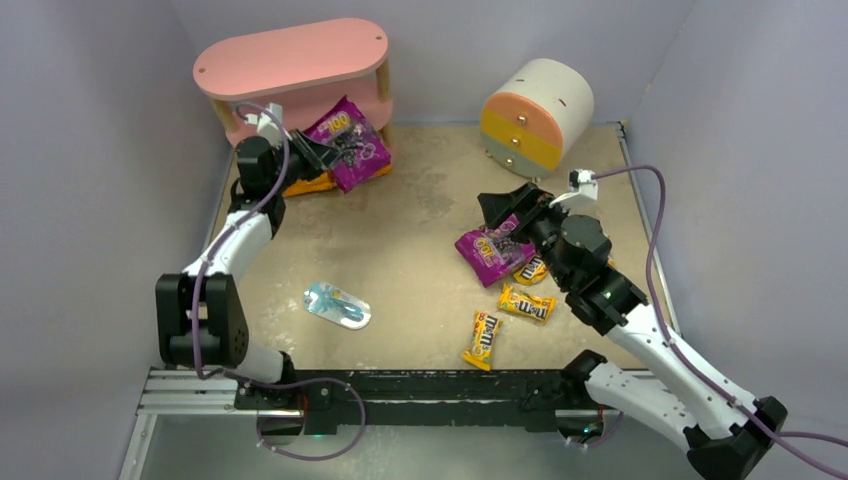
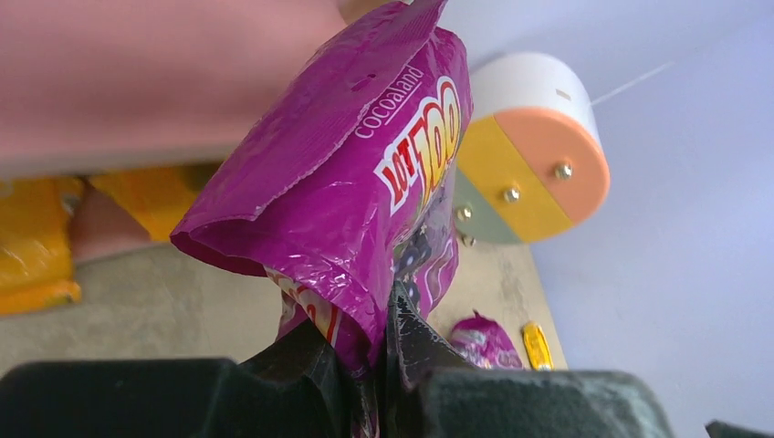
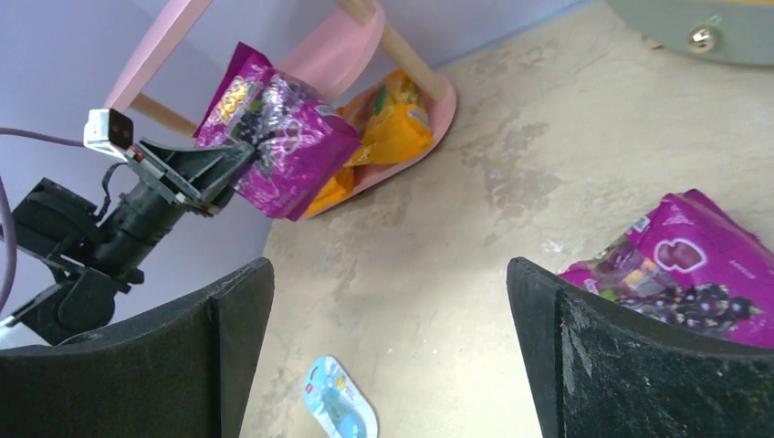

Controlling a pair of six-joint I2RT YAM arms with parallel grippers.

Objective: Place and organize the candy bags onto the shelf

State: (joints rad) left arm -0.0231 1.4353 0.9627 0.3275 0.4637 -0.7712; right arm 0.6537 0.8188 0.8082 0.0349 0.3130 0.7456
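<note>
Shelf (image 1: pixel 290 55) pink; candy bag (image 1: pixel 362 160) purple, grape print; small packs (image 1: pixel 526 303) yellow.

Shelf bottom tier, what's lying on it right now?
Orange-yellow bags lie on the bottom board of the shelf. The purple bag in the left gripper hides part of that tier, so their number and anything farther back cannot be seen.

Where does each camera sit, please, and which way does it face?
Top external: above and behind the robot, looking down on the table, left arm, right arm and pink shelf.
Left wrist: on the left arm, facing the shelf along its shut jaws, which pinch a purple bag.
Right wrist: on the right arm, facing across the table toward the shelf between its open jaws.
Shared: top and right wrist both show that held bag.
</note>
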